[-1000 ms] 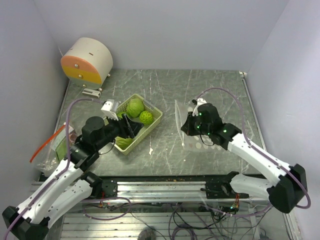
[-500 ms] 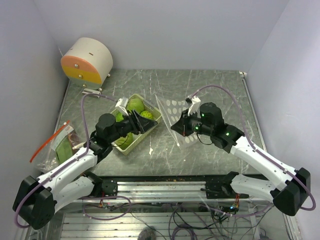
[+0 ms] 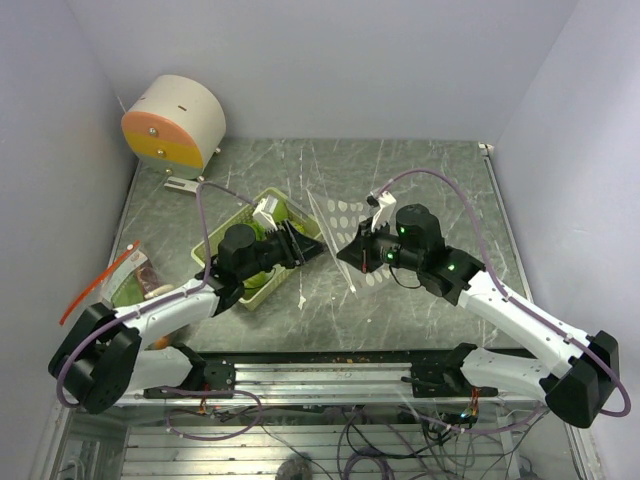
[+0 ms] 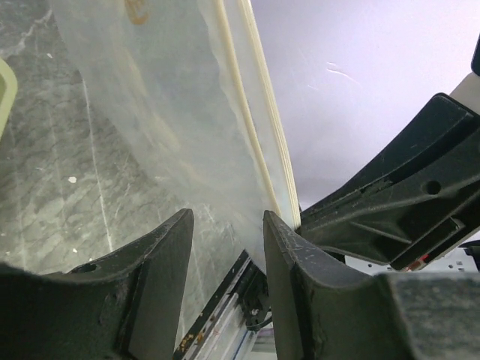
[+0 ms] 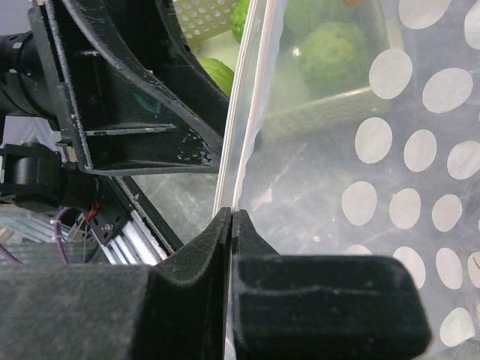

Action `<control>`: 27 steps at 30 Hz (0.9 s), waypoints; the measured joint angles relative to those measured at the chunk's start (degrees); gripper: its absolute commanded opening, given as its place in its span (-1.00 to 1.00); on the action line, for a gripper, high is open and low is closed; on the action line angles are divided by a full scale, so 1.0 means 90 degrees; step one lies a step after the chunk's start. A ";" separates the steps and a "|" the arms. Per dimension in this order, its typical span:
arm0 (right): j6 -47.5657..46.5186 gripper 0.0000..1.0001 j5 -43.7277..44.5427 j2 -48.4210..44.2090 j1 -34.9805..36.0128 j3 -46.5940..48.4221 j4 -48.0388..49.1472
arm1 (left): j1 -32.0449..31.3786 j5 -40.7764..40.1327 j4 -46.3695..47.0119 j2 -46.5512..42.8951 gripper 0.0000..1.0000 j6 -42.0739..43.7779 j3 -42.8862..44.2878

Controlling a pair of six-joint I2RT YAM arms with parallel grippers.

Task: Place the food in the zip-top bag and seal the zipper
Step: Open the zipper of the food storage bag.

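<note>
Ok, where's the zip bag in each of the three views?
Top external: the bag stands upright mid-table, just right of the basket.
Left wrist: the bag fills the upper left and centre, its cream zipper strip slanting down to mid-picture.
Right wrist: the bag covers the centre and right, white-dotted, its edge pinched in the right gripper.
Shared landmark: the green basket, a sliver at the left wrist view's left edge, at the top of the right wrist view.

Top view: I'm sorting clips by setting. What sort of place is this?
Probably a lab test booth: plain white walls around a scratched grey table, a metal rail and loose cables at its near edge.
</note>
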 measured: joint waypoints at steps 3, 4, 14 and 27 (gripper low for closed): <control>-0.0044 -1.00 0.0012 0.0000 0.0022 0.0005 0.0000 | -0.0087 0.0000 0.0296 0.0197 0.05 -0.0090 0.0002; -0.0051 -1.00 0.0029 0.0000 0.0022 0.0005 0.0000 | -0.0112 0.0000 0.0352 0.0223 0.05 -0.0102 0.0002; -0.0107 -1.00 0.0461 -0.0005 0.0039 0.0005 -0.0083 | -0.0209 -0.0032 0.0551 -0.0272 0.03 -0.0168 0.0000; -0.0114 -1.00 0.0301 -0.0039 0.0046 0.0005 -0.0078 | -0.0231 -0.0308 0.0430 0.0095 -0.03 -0.0036 0.0024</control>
